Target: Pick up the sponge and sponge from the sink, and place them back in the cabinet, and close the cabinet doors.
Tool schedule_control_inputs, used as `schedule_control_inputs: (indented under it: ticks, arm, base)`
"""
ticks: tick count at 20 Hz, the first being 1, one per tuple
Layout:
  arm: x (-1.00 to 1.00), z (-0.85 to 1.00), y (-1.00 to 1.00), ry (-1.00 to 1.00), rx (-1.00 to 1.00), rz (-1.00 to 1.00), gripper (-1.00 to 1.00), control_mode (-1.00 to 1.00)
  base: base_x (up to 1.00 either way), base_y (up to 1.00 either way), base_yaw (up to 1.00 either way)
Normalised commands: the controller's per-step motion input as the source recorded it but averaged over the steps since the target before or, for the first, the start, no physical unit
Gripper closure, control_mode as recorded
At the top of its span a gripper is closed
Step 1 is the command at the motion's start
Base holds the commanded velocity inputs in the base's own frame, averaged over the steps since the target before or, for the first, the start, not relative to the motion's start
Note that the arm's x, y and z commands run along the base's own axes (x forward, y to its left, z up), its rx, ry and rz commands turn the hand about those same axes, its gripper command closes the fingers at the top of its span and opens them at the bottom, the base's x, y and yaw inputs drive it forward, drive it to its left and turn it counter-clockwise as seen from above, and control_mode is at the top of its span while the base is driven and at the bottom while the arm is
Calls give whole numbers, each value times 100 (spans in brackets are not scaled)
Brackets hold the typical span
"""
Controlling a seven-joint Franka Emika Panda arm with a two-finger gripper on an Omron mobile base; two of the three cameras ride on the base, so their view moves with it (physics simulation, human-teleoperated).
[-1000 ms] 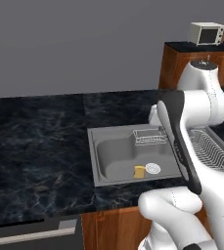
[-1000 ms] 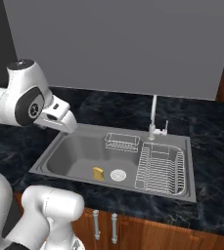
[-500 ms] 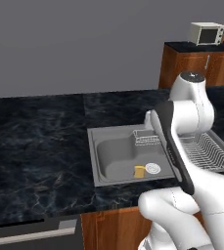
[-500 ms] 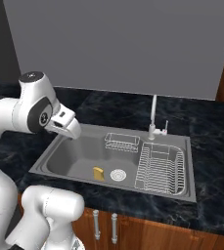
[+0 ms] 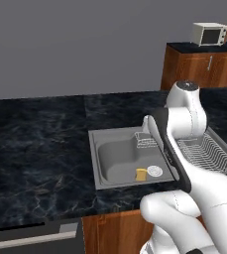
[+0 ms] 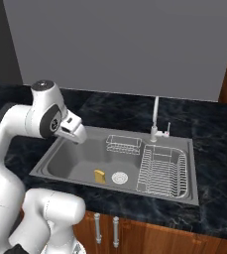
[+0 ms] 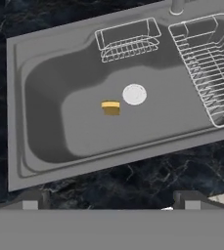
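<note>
The hand point(image 7: 111, 207) hangs high over the sink point(image 7: 15, 102), looking down into it. Its two fingers point(image 7: 31, 200) stand wide apart and hold nothing.

One sponge point(image 7: 111, 107) stands on its edge on the sink floor, just beside the round white drain point(image 7: 134, 94). It looks yellow from here. In the right base view the sponge point(image 6: 99, 176) is near the front wall of the sink point(image 6: 50, 166).

A small wire basket point(image 7: 128, 41) sits at the back of the sink. A wire rack point(image 7: 209, 63) lies next to the drain side. The tap point(image 6: 156, 121) stands behind the rack. The dark surface point(image 5: 35, 149) goes all round the sink.
</note>
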Motion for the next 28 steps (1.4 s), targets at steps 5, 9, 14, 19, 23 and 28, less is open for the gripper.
schedule_control_inputs:
  ticks: [5, 9, 14, 19, 23, 28]
  arm:
    - [9, -23, -6, 0, 6, 0, -100, -100]
    - [11, -26, -12, 0, 4, 0, -100, -100]
    - [13, -25, -9, 0, 1, 0, -100, -100]
    - [16, -25, -1, 0, 0, 0, -100, -100]
    - [21, -25, 0, 3, 0, 0, -100, -100]
    - [12, -17, 0, 8, 0, 0, -100, -100]
  base:
    - [0, 0, 0]
    - [0, 0, 0]
    - [0, 0, 0]
    - [0, 0, 0]
    - [0, 0, 0]
    - [0, 0, 0]
